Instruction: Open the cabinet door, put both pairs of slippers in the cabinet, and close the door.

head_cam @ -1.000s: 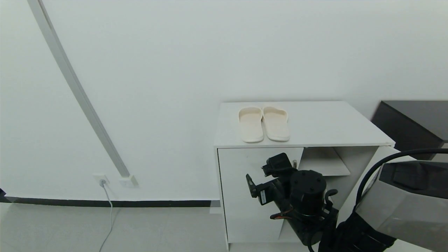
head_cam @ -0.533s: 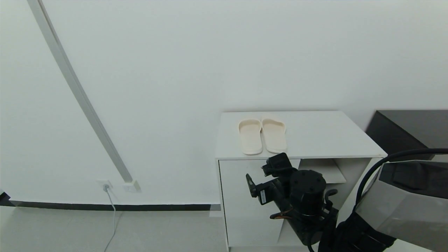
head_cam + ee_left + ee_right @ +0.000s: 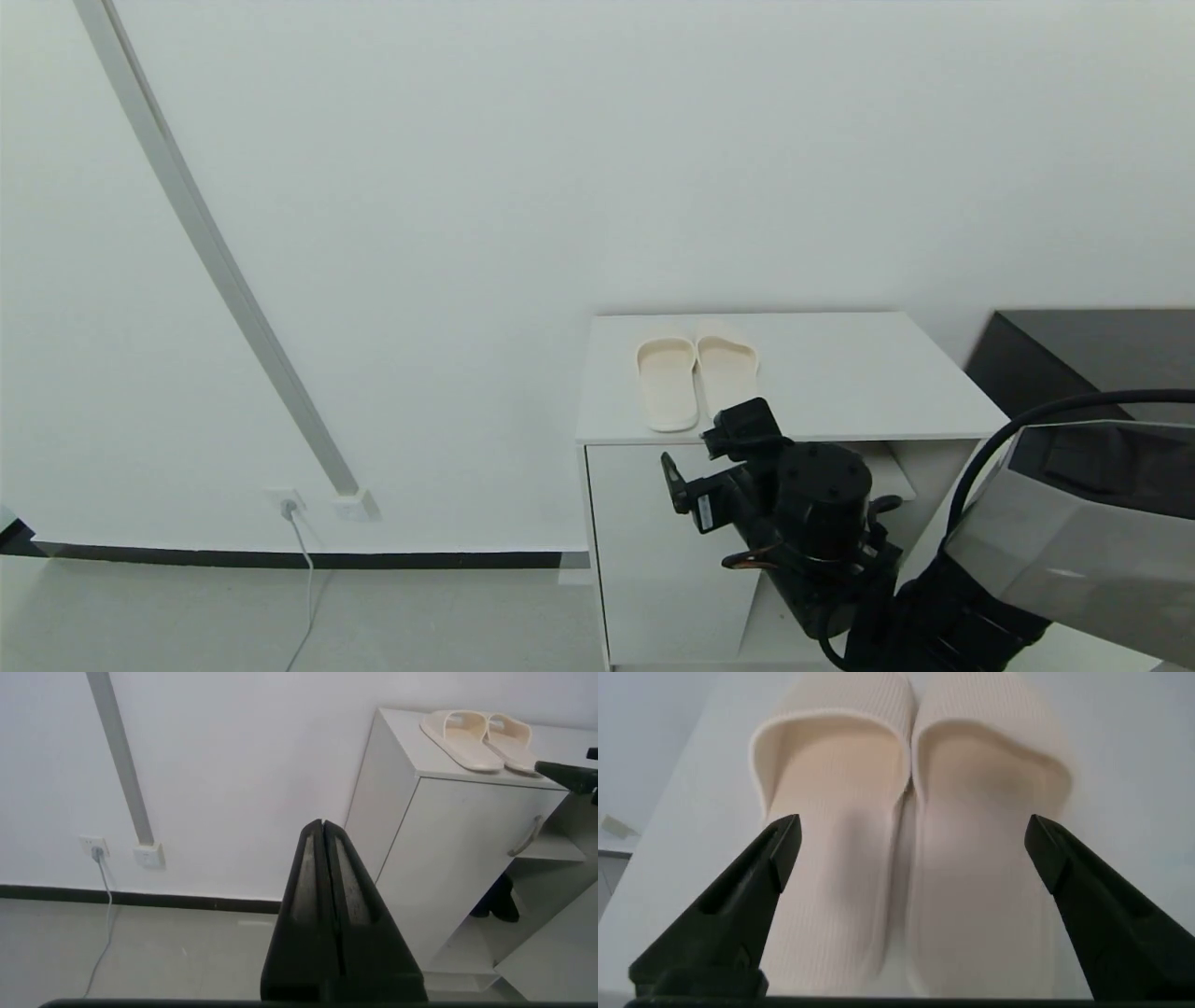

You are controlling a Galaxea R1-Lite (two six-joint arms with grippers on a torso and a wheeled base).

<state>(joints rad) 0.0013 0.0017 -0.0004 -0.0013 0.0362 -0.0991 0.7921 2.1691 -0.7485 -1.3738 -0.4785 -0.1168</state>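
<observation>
A pair of cream slippers (image 3: 695, 378) lies side by side on top of the white cabinet (image 3: 840, 373). My right gripper (image 3: 913, 831) is open at the cabinet's front top edge, one finger on either side of the cream slippers (image 3: 910, 859), not touching them. The left door (image 3: 653, 551) is closed, and the right side stands open with a shelf (image 3: 896, 476) showing. Something dark (image 3: 497, 901) stands in the lower compartment. My left gripper (image 3: 322, 831) is shut on nothing, well off the cabinet (image 3: 448, 849), over the floor.
A black piece of furniture (image 3: 1074, 355) stands right of the cabinet. A grey conduit (image 3: 215, 252) runs down the wall to a socket with a cable (image 3: 289, 509). Open floor (image 3: 280, 616) lies to the cabinet's left.
The whole head picture has shifted, so the camera has moved. Relative to the cabinet, my right gripper has risen from in front of the door to the top edge at the slippers.
</observation>
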